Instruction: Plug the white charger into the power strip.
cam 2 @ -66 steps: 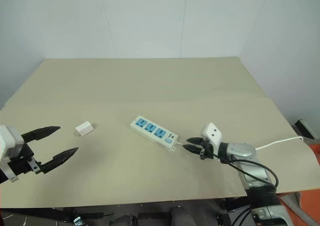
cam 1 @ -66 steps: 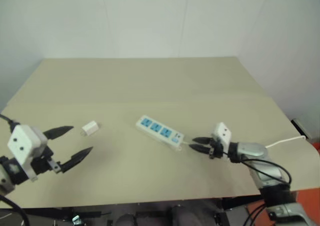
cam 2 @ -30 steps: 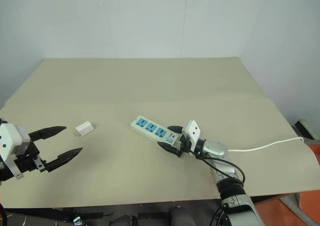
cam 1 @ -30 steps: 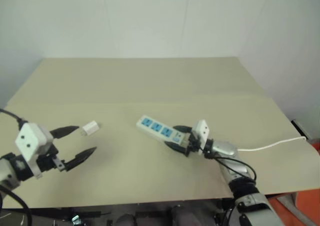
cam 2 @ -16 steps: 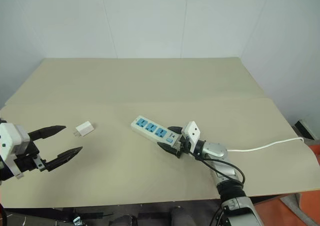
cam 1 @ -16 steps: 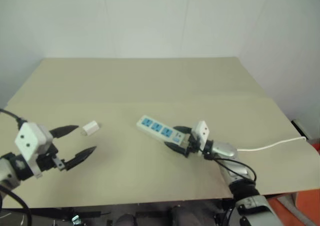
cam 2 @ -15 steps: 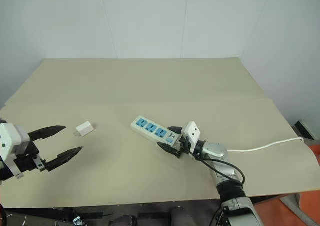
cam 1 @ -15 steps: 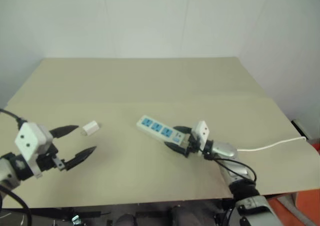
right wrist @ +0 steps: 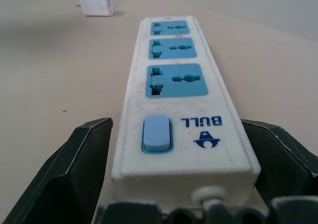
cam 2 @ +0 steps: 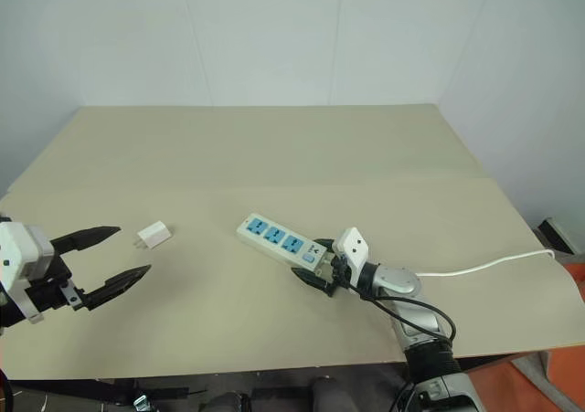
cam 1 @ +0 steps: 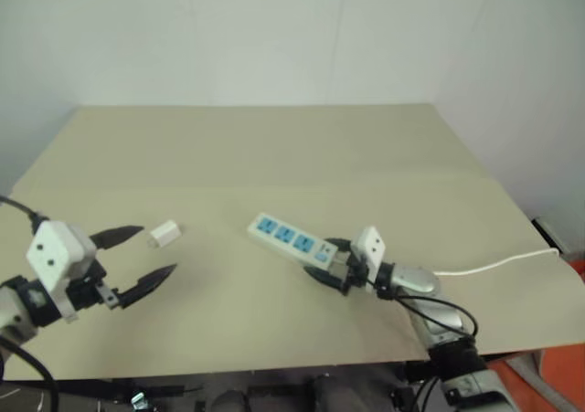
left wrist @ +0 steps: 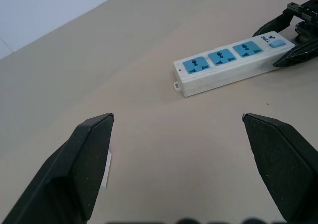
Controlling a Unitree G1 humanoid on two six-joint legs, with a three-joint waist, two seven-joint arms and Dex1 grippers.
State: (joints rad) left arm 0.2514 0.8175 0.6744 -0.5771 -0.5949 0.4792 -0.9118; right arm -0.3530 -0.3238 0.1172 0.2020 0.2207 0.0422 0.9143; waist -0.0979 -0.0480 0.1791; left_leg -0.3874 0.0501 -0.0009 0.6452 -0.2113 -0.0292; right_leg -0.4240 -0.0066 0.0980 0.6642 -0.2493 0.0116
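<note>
Head view, power strip [cam 2: 279, 240]: lies flat and diagonal at mid-table [cam 2: 274, 147], thin white cord [cam 2: 475, 268] leading off to the right edge.
Head view, white charger [cam 2: 153, 235]: on the table, well left of the strip.
Head view, left gripper [cam 2: 110, 257]: spread wide, empty, near the charger.
Left wrist view, charger: white sliver beside one finger [left wrist: 84, 169].
Right wrist view, right gripper [right wrist: 179, 184]: released; fingers flank the strip's switch end, contact unclear.
</note>
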